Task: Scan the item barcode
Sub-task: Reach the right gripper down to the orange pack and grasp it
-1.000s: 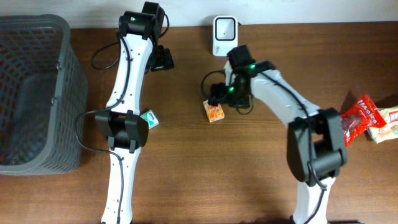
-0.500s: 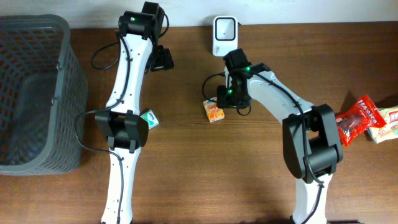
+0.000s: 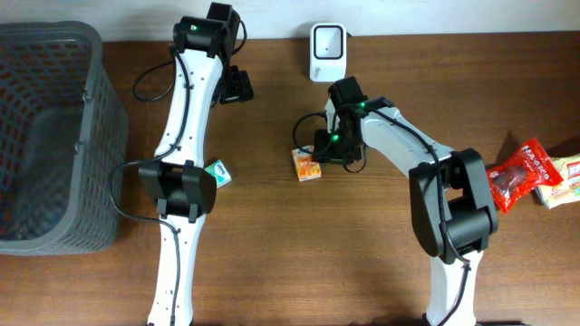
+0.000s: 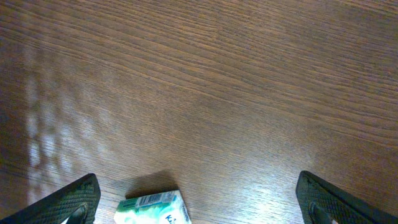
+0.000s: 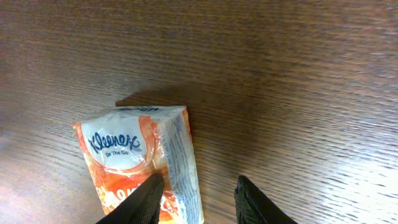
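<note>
An orange Kleenex tissue pack (image 3: 306, 164) lies flat on the wooden table, below the white barcode scanner (image 3: 327, 41) at the back edge. My right gripper (image 3: 323, 152) is low over the pack's right side. In the right wrist view its jaws (image 5: 199, 198) have narrowed; one finger (image 5: 146, 196) lies over the pack (image 5: 140, 155), and the other finger (image 5: 252, 199) stands on bare wood a little off the pack's edge. My left gripper (image 4: 196, 202) is wide open over a green and white tissue pack (image 4: 152, 210), whose barcode faces up. In the overhead view that pack (image 3: 218, 172) sits beside the left arm.
A dark mesh basket (image 3: 45, 136) fills the left end of the table. A red snack bag (image 3: 521, 172) and a pale packet (image 3: 562, 181) lie at the far right edge. Cables run around both arms near the back.
The right gripper moved down toward the orange pack while its jaws narrowed. The pack slid a little to the left. The left arm did not move.
</note>
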Tool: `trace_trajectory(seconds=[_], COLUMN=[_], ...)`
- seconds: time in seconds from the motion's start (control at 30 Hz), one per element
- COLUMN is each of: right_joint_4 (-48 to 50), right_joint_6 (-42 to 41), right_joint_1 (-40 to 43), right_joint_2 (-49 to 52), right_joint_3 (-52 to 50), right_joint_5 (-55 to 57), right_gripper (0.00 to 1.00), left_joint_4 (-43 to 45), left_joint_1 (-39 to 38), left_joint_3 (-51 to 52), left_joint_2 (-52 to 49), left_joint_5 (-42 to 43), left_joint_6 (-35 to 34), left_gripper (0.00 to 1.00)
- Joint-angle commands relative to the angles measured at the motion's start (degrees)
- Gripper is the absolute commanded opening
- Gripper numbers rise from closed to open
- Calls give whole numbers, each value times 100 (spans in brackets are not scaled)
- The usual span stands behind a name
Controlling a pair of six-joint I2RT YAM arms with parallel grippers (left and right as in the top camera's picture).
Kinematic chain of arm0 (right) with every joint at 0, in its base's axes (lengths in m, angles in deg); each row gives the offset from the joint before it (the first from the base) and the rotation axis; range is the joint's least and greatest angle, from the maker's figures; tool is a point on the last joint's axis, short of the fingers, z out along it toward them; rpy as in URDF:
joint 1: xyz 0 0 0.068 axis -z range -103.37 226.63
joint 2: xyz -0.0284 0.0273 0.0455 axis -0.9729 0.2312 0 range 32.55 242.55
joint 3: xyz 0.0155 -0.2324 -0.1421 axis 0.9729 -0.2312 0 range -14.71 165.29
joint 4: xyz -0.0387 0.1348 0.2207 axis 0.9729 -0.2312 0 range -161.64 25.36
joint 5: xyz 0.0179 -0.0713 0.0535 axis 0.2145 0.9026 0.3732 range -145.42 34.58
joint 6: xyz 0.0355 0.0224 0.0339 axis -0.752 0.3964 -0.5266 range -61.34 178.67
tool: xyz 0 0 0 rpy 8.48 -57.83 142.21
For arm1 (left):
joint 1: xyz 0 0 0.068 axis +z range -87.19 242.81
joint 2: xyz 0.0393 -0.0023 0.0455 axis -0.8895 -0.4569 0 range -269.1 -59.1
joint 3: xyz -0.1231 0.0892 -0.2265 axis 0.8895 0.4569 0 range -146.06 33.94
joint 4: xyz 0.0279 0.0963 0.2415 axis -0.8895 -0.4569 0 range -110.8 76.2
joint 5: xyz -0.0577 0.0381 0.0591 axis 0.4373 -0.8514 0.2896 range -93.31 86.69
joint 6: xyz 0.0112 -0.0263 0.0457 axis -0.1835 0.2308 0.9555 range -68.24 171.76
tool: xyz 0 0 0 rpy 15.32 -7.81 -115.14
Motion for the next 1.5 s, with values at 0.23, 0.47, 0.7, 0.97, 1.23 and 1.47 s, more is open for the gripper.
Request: trace_trajectory(seconds=[0.23, 0.47, 0.7, 0.97, 1.23, 1.47], right_joint_4=[271, 527, 48, -1764, -2120, -1665], right_joint_6=[-116, -225, -201, 262, 251, -72], right_joint_1=[-76, -72, -7, 9, 11, 400], right_joint_2=[85, 85, -74, -348, -308, -186], right_joint_3=[-363, -553, -87, 1729, 1904, 1102], right_joint_5=[-177, -308, 262, 2371, 2892, 1670], right_gripper=[38, 4, 4, 4, 5, 81], left_joint_4=[-4, -4, -7, -7, -7, -7], left_joint_1=[0, -2, -7, -7, -7, -7], left_joint_3=[22, 22, 22, 22, 22, 22], left_joint_2=[-42, -42, -42, -42, -42, -42], left_joint_5=[-66, -66, -68, -66, -66, -66], left_joint_6=[31, 31, 31, 31, 31, 31], left_gripper=[99, 99, 99, 99, 99, 99])
